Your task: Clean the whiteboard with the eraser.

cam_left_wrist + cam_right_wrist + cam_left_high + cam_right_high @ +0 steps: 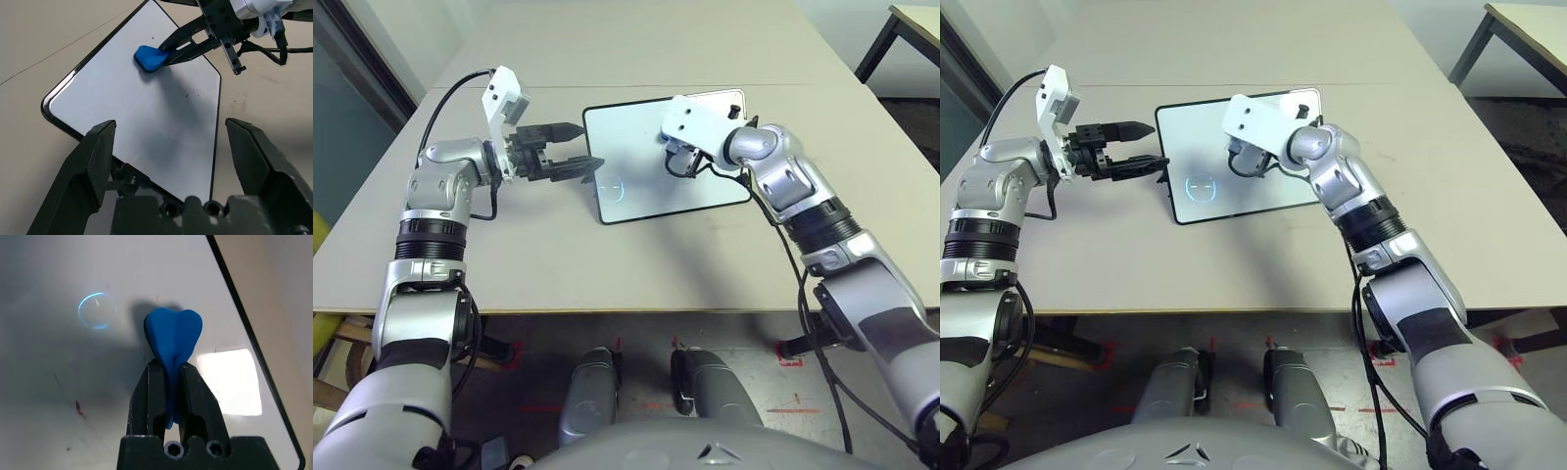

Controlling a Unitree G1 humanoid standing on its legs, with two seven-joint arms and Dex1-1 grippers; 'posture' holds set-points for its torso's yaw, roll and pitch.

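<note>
The whiteboard (646, 191), white with a thin black frame, is propped up at an angle in the middle of the table. A faint blue ring-shaped reflection (97, 311) and small specks show on its surface. My right gripper (172, 369) is shut on the bright blue eraser (175, 335), which presses against the board near its far right part. The eraser (150, 58) also appears in the left wrist view between the right fingers (188, 41). My left gripper (590, 145) is open and hovers just above the board's left edge, with nothing between its fingers (100, 156).
The beige table (607, 264) has bare room in front of and beside the board. A seam (822, 85) crosses the far part of the table. Another table (911, 24) stands at the far right. Cables hang from both arms.
</note>
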